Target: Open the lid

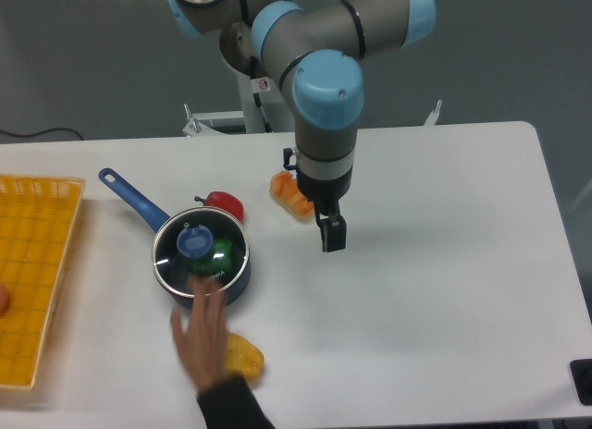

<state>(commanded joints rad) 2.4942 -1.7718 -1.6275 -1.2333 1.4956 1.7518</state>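
The lid (205,256), clear glass with a metal rim and a blue knob (194,239), sits on the dark blue saucepan (236,279), whose long blue handle points up-left. Something green shows through the glass. My gripper (332,236) hangs over the table to the right of the pan, well apart from the lid, pointing down. Its fingers look close together with nothing between them, but the view does not settle it.
A person's hand (201,332) reaches in from the bottom edge and touches the pan's near rim. A red pepper (223,204), an orange croissant-like item (290,195) and a yellow item (243,357) lie around the pan. A yellow basket (32,272) stands at the left.
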